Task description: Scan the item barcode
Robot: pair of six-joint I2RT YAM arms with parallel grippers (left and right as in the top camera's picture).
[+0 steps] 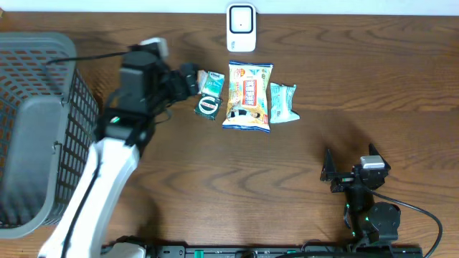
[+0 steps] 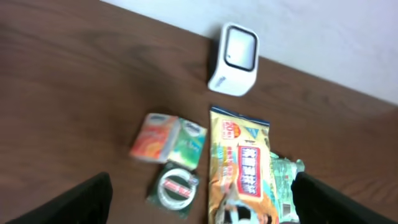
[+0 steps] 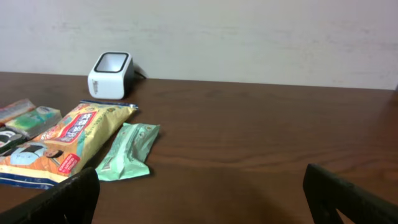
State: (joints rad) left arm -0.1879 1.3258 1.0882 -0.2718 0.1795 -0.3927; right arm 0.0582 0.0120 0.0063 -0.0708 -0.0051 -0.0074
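From overhead, the left gripper (image 1: 192, 79) is raised well above the table (image 1: 358, 79), its tips just short of a small box (image 1: 211, 84) that lies right in front of them. A round pack (image 1: 208, 107) lies just beside the box, off to one side of the tips. Beyond the box is a snack bag (image 1: 248, 97), and beyond that a green pack (image 1: 282, 102). The scanner (image 1: 241, 27) stands farther off, ahead of the gripper and to one side, by the table's far edge. A basket (image 1: 79, 107) is behind the left arm. The right gripper (image 1: 328, 172) rests well apart from all the items, which lie ahead of it across bare wood.

In the left wrist view, the left gripper (image 2: 202, 183) is spread wide and holds nothing; its fingers (image 2: 68, 202) frame the lower corners. The box (image 2: 168, 140) and round pack (image 2: 174, 186) lie between them, just ahead. The snack bag (image 2: 242, 171) is beside these, the green pack (image 2: 283, 180) at its far side, and the scanner (image 2: 236, 59) farther ahead, its window facing up.

In the right wrist view, the right gripper (image 3: 199, 186) is also wide apart and empty, with only bare table between its fingers (image 3: 348, 196). The green pack (image 3: 127, 152) and snack bag (image 3: 68, 143) lie ahead, off to the side. The scanner (image 3: 111, 73) stands past them near the wall.
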